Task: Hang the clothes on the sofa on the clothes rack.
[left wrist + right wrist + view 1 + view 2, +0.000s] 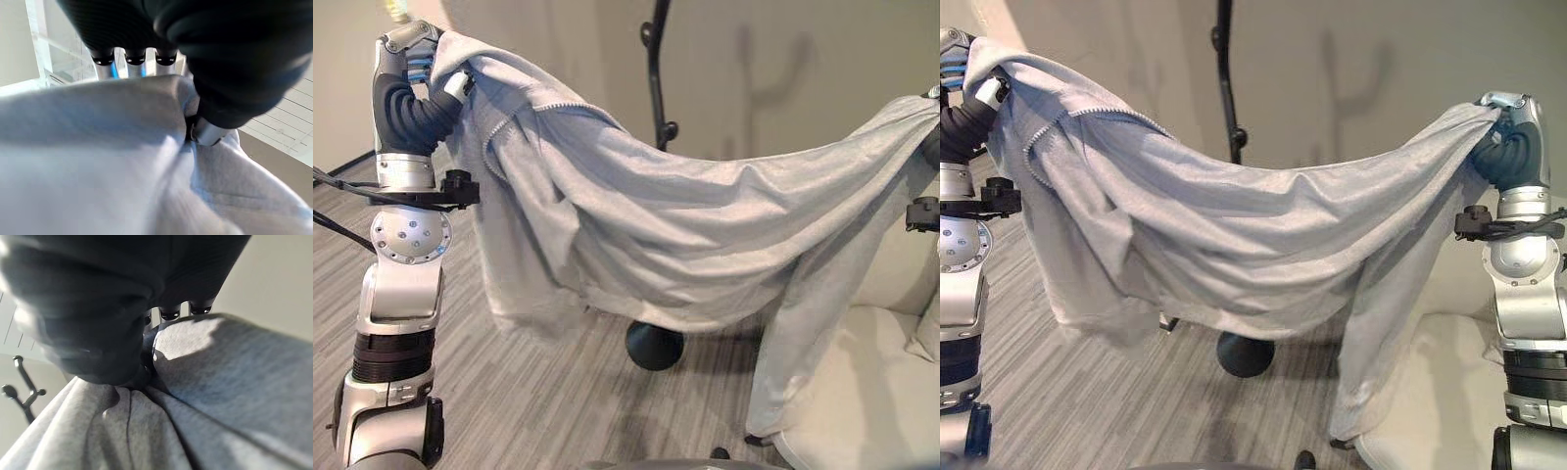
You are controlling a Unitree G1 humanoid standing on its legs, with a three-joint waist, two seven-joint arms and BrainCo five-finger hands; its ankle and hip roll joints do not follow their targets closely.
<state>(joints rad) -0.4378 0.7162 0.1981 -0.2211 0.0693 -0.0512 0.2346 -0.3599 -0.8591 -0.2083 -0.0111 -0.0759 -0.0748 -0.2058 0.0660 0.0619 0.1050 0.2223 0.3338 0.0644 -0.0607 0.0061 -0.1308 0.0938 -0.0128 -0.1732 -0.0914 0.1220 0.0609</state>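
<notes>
Aloft, unlabelled grey hoodie (636, 225) spread wide.

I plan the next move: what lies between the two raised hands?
The grey garment, sagging from left hand to right hand, each shut on it. Seen in both eye views.

clothes rack (1225, 69) mostly hidden behind grey garment (1234, 235), top cut off, sofa (1430, 392) partly covered

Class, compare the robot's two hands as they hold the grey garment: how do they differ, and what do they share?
The left hand grips the garment by plain cloth, away from the zip; the right hand grips a plain edge. The left hand is raised about as high as the right hand. The left hand is over the striped floor, the right above the sofa. Both are shut on cloth, which sags between them.
</notes>
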